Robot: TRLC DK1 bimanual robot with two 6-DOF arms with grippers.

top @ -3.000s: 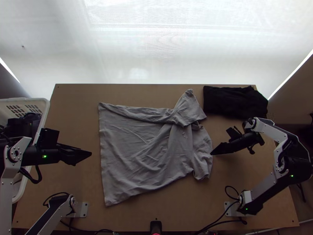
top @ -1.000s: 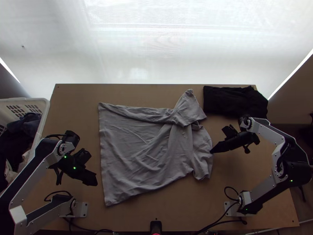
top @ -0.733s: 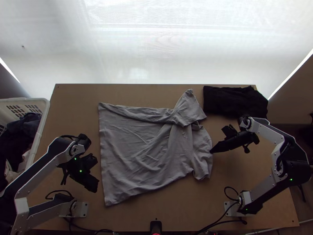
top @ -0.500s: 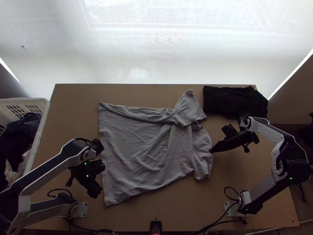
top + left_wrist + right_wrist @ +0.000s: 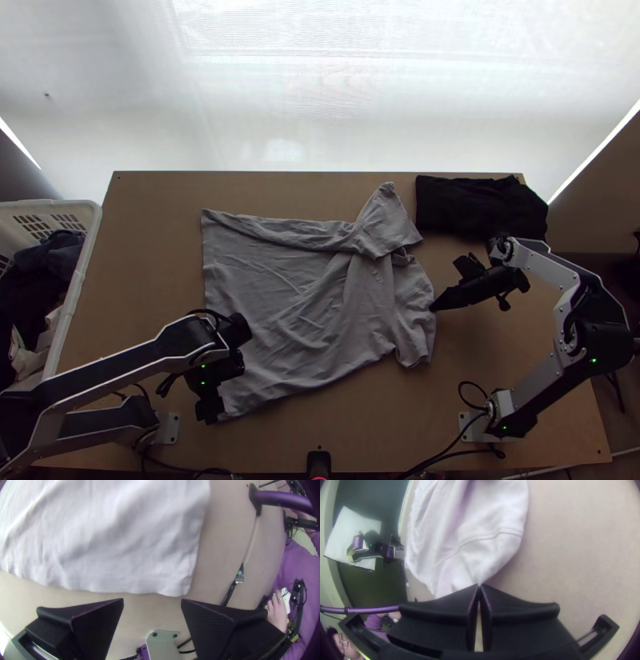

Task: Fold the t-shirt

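The grey t-shirt (image 5: 296, 304) lies spread and wrinkled across the table, hem at the left, collar and sleeves at the right, its upper long side turned in a narrow strip. My left gripper (image 5: 210, 412) points down beside the hem's near corner. In the left wrist view that gripper (image 5: 152, 601) is open, with the t-shirt (image 5: 116, 546) just beyond its fingertips and nothing between them. At the shirt's right edge is my right gripper (image 5: 433, 309); in the right wrist view this gripper (image 5: 479, 585) is shut on an edge of the t-shirt (image 5: 493, 520) near a sleeve seam.
Black folded cloth (image 5: 476, 208) lies at the table's far right corner. A white basket (image 5: 80, 268) of clothes stands at the left edge. Cables (image 5: 444, 456) run along the near edge, by a black post (image 5: 318, 462). A person's hand (image 5: 277, 611) shows beyond the table.
My left gripper has swung from beside the basket toward the right and nearer the front edge, turning downward by the hem corner. The right one has shifted only slightly. The shirt lies much the same.
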